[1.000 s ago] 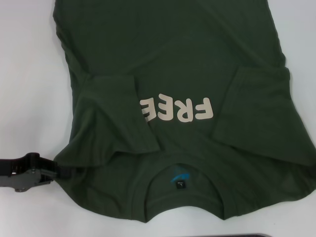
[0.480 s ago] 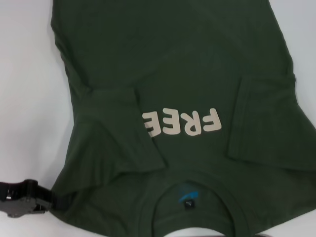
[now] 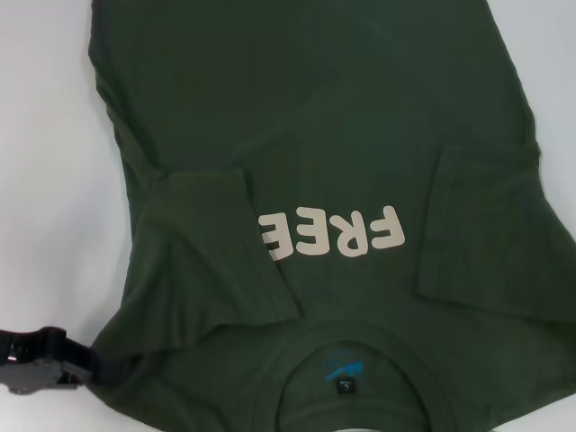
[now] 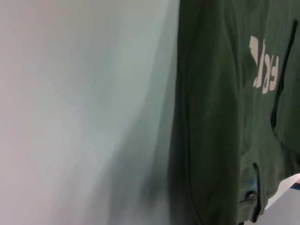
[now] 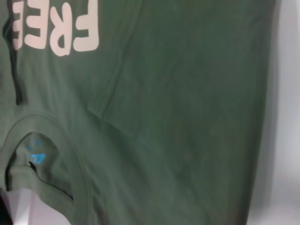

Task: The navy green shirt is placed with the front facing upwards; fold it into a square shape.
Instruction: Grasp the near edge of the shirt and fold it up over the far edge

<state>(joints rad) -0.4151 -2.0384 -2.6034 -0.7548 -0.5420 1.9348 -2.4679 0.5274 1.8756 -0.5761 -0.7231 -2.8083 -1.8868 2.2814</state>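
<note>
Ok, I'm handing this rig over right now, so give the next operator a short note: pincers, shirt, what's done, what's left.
Left pincer: at the shirt's shoulder edge on the robot's left, near the collar; looks shut on the fabric, though cloth hides the tips.
Right pincer: not in view in any picture.
Navy green shirt: front up on the white table, collar toward the robot, FREE print showing.
Done: both sleeves lie folded in over the chest.
Left: the body is still full length; fold it over into a square.
</note>
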